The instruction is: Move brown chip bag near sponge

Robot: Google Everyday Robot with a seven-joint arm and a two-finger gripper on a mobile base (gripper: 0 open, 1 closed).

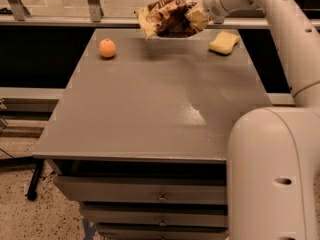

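Note:
The brown chip bag (167, 18), crinkly cream-yellow with a dark brown centre, hangs in the air above the table's far edge. My gripper (199, 13) is shut on the bag's right end and holds it off the surface. The sponge (224, 42), a small pale yellow foam block, lies on the table at the far right, just right of and below the gripper. The bag is a short way left of the sponge and not touching it.
An orange fruit (107, 48) sits at the far left of the grey table (150, 104). My white arm (280, 149) fills the right side of the view. A rail and dark gap run behind the table; drawers are below its front edge.

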